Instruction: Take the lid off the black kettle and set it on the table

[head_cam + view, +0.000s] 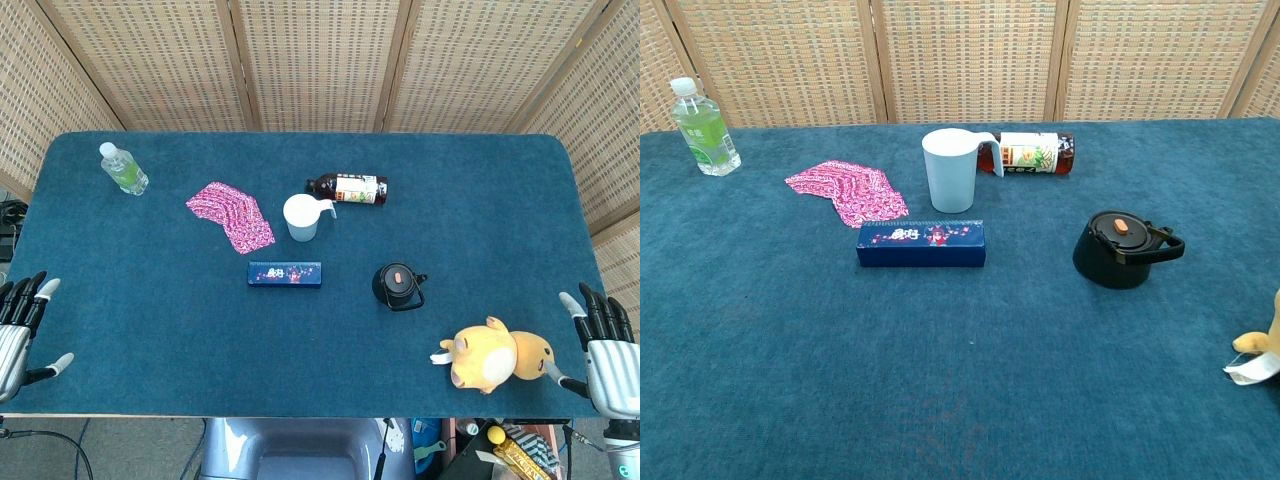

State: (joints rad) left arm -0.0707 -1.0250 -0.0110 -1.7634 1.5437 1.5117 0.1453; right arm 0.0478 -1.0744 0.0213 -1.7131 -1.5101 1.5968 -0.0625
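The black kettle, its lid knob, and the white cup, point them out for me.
black kettle [1118,262]: chest view, front of body.
lid knob [1122,226]: chest view, orange top.
white cup [947,172]: chest view, side wall.

plush toy [1262,352] cut by chest-view edge | hands partly cut off in head view

backdrop: woven wicker folding screen [320,60] with wood frames | counter [150,330]: dark teal cloth cover, rounded far corners | light: even, soft, indoor
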